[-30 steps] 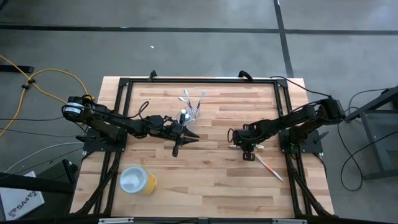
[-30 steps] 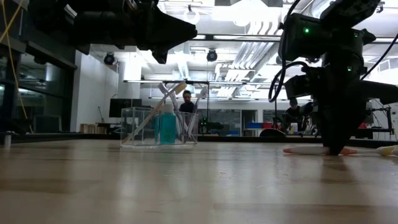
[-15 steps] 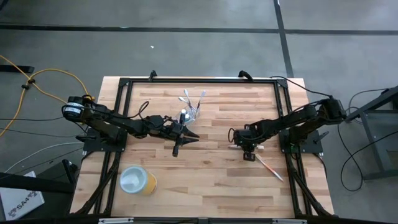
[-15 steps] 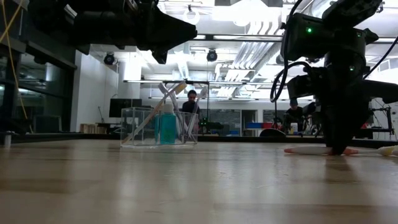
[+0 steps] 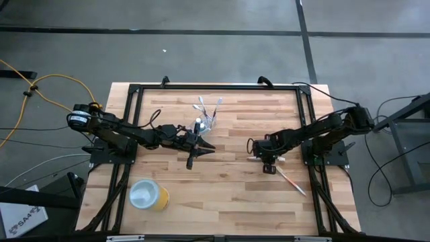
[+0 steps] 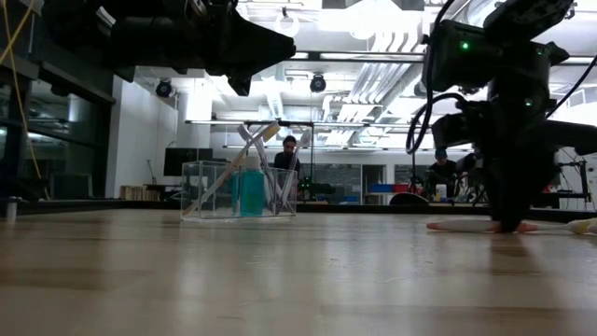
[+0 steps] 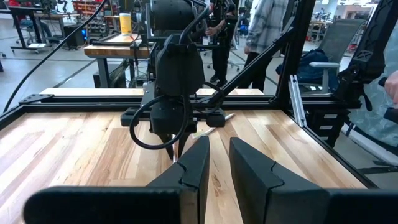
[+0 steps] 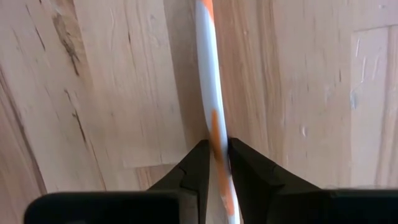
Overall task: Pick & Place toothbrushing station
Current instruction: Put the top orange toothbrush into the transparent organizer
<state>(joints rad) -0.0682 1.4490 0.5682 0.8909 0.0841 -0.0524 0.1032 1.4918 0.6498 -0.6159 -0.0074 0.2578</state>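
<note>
The clear plastic cup [image 5: 208, 121] stands at the table's far middle, holding several toothbrushes and a blue tube [image 6: 250, 191]. It also shows in the low view [image 6: 238, 191]. An orange-and-white toothbrush [image 8: 208, 68] lies flat on the wood at the right, and my right gripper [image 5: 263, 159] is part open around it, pointing down. A second toothbrush [image 5: 293, 180] lies on the table nearer the right edge. My left gripper [image 5: 201, 153] hovers open and empty just near-side of the cup, above the table. My right gripper has the toothbrush's handle [image 8: 216, 134] between its two part-open fingers, at an orange patch along its length. The fingers come from above, pointing down, and lie across the handle. The toothbrush lies flat on the table [image 6: 462, 225].
A larger yellow cup with a pale top [image 5: 149, 195] lies near the table's front left. A black frame [image 5: 215, 87] runs around the table's edges. People stand in the room beyond the table.
</note>
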